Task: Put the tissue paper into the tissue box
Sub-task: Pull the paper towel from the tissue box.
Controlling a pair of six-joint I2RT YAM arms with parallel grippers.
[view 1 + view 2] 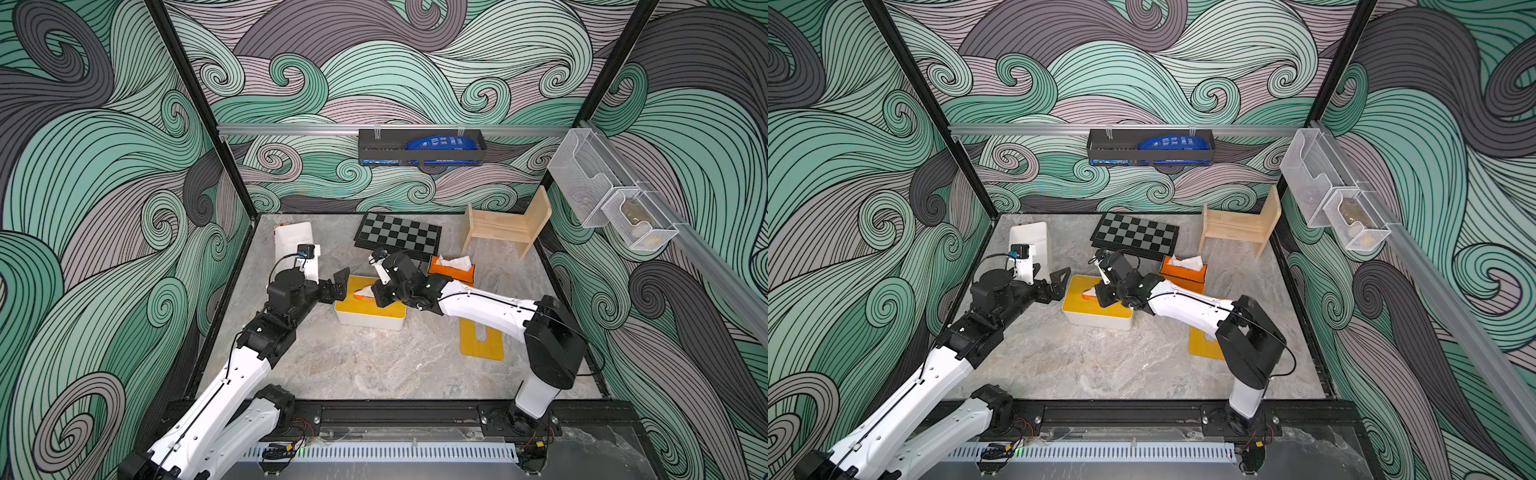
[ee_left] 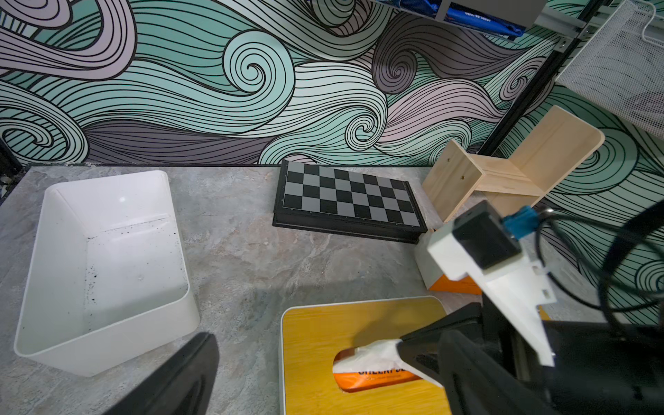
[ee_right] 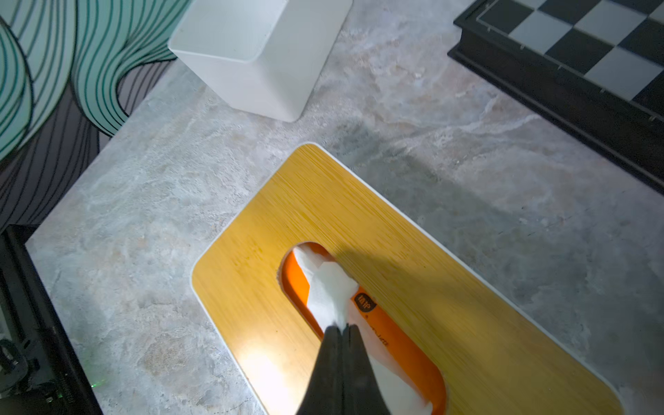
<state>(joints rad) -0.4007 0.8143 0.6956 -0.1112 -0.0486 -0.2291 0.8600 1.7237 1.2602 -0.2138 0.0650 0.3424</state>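
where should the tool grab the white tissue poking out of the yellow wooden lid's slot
Pinch the white tissue at its raised, bunched tip, coming down from above the yellow wooden lid. That tip alone stands clear of the orange pack beneath; the rest lies flat. The right tool is shut on it there.

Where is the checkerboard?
In a top view the checkerboard lies at the back of the table, between the white bin and the wooden stand.
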